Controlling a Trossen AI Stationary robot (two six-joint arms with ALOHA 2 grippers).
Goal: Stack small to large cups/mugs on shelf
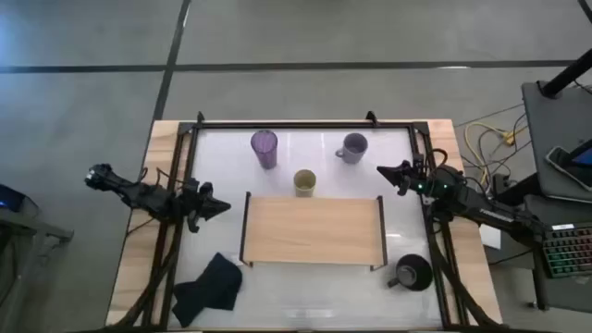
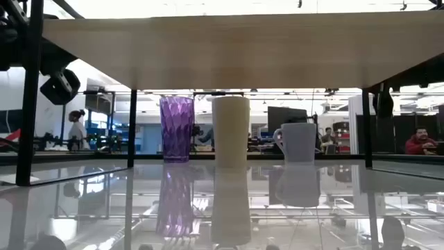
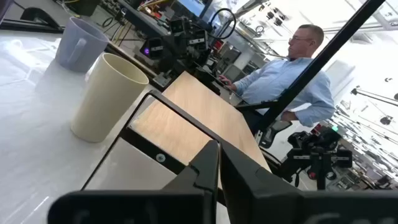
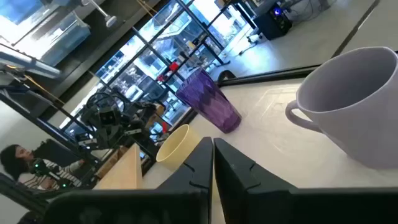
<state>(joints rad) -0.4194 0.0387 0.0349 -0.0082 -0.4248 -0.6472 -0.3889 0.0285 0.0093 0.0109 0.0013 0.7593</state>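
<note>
Progress: honestly, nothing done yet from what I see. The shelf sits in the middle of the high view with its wooden top bare, no cup on it.

Purple tumbler: upright on the white table, above the shelf and toward its left end in the high view.

Yellow cup: just above the shelf's top edge, near the centre. Close to the shelf, but I can't tell whether it touches.

Lavender mug: upper right of the high view, well apart from the shelf, with the handle pointing left.

Black mug: lower right, just beside the shelf's right end frame and still on the table.

Left gripper: parked at the left of the high view, beside the shelf's left end. Fingers pressed together, holding nothing.

Right gripper: at the right of the high view, between the lavender mug and the shelf's top right corner. Fingers closed tight too, nothing in them.

Cloth: a dark cloth lies lower left. Not part of the job, so I'm leaving it.

Left to do: all of it, I reckon. Four cups need to go up in size order. My guess is the yellow cup goes first since it looks smallest, and the right gripper has to spread before any grab.
</note>
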